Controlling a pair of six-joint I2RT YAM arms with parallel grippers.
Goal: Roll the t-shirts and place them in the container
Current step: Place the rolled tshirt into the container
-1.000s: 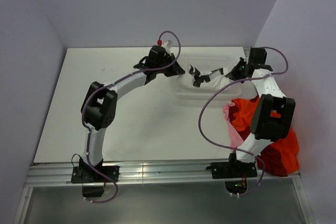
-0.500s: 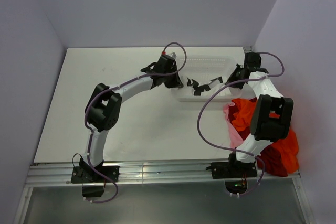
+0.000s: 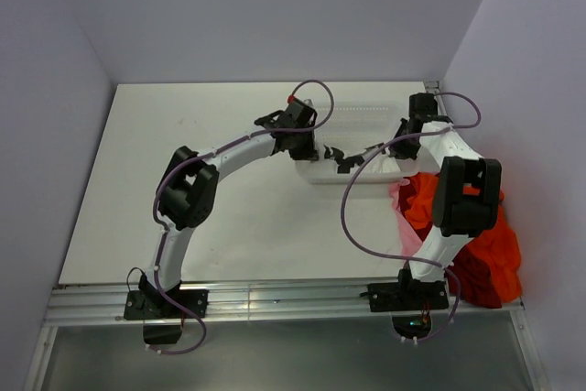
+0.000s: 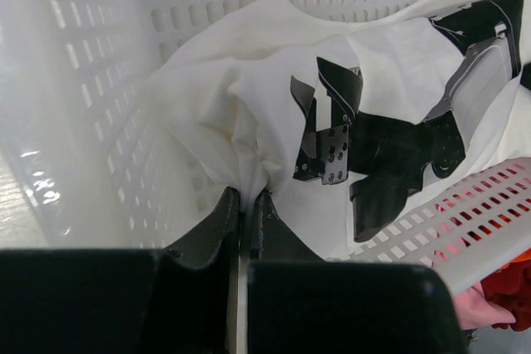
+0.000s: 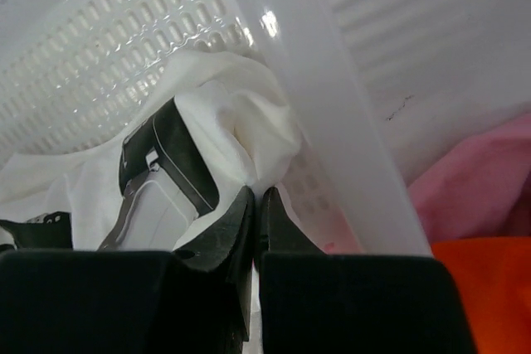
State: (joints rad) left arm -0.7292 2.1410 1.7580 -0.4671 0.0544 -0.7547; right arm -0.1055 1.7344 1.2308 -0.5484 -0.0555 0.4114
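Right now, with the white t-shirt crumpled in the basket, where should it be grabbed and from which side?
Probably at a raised fold near each end, coming down from above: the white t-shirt lies bunched inside the mesh basket, whose walls block the sides. The left end effector and right end effector are each pinched on such a fold.

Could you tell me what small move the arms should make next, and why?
Probably open both to let the shirt down: the left gripper and right gripper are each shut on a fold of the white t-shirt, which lies bunched inside the basket.
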